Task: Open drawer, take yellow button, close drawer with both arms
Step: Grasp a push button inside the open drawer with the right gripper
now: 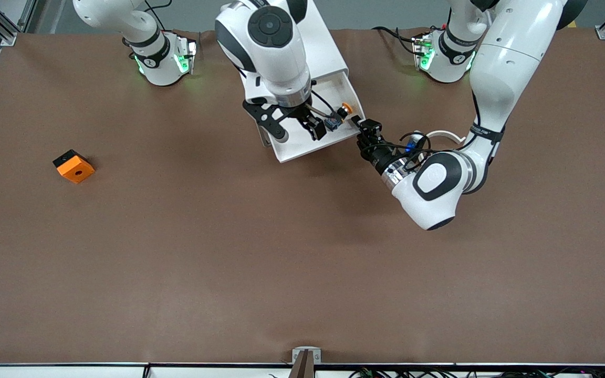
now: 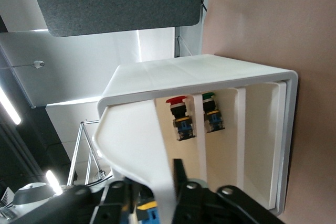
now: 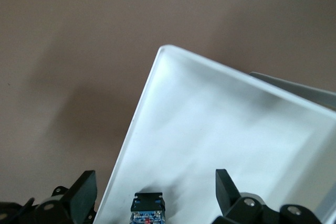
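Drawer [image 1: 310, 144] of smooth white plastic stands pulled out on the matte brown bench [image 1: 229, 252], its walls thin and square-cornered. Inside lies the button [image 1: 340, 116], tiny, with a round orange-yellow cap, black neck and blue-black base, tipped on its side. The right claw [image 1: 317, 126] hangs released over the drawer, fingers spread above the button's base. The left claw [image 1: 361, 128] sits at the drawer's corner; its grip I cannot tell.
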Controlling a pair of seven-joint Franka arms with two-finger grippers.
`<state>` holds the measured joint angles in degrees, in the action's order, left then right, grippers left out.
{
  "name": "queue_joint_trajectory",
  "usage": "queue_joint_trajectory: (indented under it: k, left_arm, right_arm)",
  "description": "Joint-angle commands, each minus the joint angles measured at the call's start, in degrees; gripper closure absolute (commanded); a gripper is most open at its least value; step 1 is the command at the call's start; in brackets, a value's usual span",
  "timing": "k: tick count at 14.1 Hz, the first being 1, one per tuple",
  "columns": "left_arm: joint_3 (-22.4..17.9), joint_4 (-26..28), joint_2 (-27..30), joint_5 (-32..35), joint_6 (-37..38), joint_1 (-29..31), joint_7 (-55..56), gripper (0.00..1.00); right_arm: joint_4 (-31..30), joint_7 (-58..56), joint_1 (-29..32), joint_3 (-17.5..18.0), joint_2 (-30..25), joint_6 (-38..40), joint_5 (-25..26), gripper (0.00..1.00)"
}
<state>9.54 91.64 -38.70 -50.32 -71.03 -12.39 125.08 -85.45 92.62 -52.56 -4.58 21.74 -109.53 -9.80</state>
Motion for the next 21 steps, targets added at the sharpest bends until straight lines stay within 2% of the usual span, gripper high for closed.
queue_joint_trajectory:
  k: [1, 6, 13, 17, 21]
  left_arm:
    - [0.21, -0.94, 0.73, -0.66, 1.95, 1.32, -0.19, 0.00]
    - [-0.31, -1.11, 0.82, 1.61, 1.68, 1.32, -2.65, 0.00]
    - [-0.40, -6.47, 0.82, 6.19, 0.89, 1.76, -10.36, 0.00]
    - [-0.31, -8.49, 0.99, 9.34, 0.89, 1.84, -24.76, 0.00]
    - [-0.31, -9.11, 1.17, 21.37, -1.29, 1.84, -42.77, 0.00]
  right_arm:
    - [0.98, 4.40, -2.37, -0.69, 1.38, -1.56, 1.98, 0.00]
    - [1.59, 9.94, -3.87, -0.69, 3.40, -1.57, 3.82, 0.00]
    - [11.52, 12.32, -5.80, -0.78, 11.65, -1.04, 5.67, 0.00]
    - [11.79, 12.32, -5.98, -0.87, 12.01, -1.04, 5.76, 0.00]
    - [13.37, 12.41, -6.33, -0.87, 13.59, -1.13, 5.76, 0.00]
